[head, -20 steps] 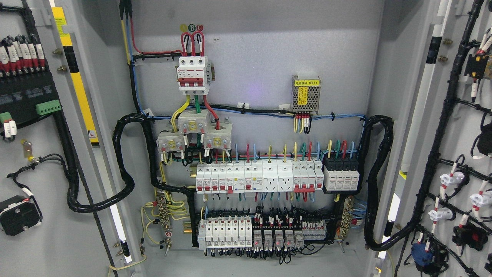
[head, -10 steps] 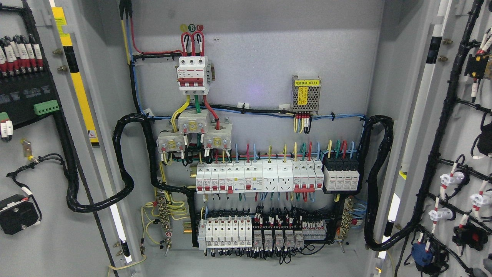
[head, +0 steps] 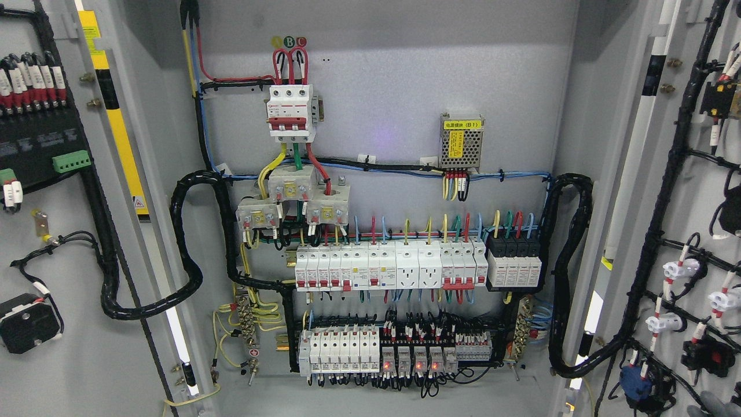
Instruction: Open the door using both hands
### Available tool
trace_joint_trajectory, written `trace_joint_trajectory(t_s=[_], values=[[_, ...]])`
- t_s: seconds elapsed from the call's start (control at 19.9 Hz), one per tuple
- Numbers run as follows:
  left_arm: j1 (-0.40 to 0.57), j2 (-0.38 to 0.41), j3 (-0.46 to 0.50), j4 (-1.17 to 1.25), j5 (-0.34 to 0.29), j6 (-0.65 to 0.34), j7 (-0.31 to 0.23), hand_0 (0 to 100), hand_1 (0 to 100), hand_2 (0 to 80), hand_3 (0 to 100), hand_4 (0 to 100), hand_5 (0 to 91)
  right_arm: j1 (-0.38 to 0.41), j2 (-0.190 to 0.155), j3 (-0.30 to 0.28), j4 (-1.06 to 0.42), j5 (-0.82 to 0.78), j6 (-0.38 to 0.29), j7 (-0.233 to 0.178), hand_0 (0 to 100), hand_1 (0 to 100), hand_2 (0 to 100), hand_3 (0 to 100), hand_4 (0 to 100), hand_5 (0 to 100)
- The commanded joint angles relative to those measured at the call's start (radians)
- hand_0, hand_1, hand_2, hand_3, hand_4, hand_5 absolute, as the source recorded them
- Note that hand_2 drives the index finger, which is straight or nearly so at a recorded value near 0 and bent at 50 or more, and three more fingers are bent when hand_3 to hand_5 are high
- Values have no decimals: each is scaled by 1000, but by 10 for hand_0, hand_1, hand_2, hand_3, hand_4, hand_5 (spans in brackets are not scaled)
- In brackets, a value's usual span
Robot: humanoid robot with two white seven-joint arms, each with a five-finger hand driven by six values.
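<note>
The left door (head: 52, 231) stands wide open at the left edge, and no hand shows near it. The right door (head: 683, 191) is open too. A grey bit (head: 718, 402), maybe a hand, pokes in below it; its fingers cannot be told.

back panel (head: 393, 87) | grey, upright | carries breaker rows (head: 388, 272), probably rail-mounted

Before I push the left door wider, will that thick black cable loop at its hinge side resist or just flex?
The black cable loop will probably flex: it hangs in a slack S-curve from the cabinet to the left door. Its thickness suggests some springy resistance. It seems unlikely to snag, with spare slack still showing.
</note>
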Motion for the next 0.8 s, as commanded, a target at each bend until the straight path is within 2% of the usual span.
trace_joint_trajectory(t_s=[0.0,0.3,0.4,0.5,0.6,0.75], values=[[27,-37,-35,-118,-2,0,-3,120,556,0,0,0,0,5,-6,68,6,6,2,-13,0,500,40,0,0,0],[57,-52,-133,-195,-23,-1,0,120,556,0,0,0,0,13,-6,130,38,88,2,-16,0,500,40,0,0,0],[60,-52,-182,-199,-57,-1,1,120,556,0,0,0,0,20,-5,159,61,95,2,-17,0,500,40,0,0,0],[89,-70,-267,-199,-162,-4,3,120,556,0,0,0,0,25,-3,183,99,95,1,-17,0,500,40,0,0,0],[124,-139,-361,-187,-291,-4,3,120,556,0,0,0,0,39,-3,205,138,119,1,-16,0,500,40,0,0,0],[179,-222,-413,-119,-428,3,4,120,556,0,0,0,0,39,1,237,210,170,-4,-16,0,500,40,0,0,0]])
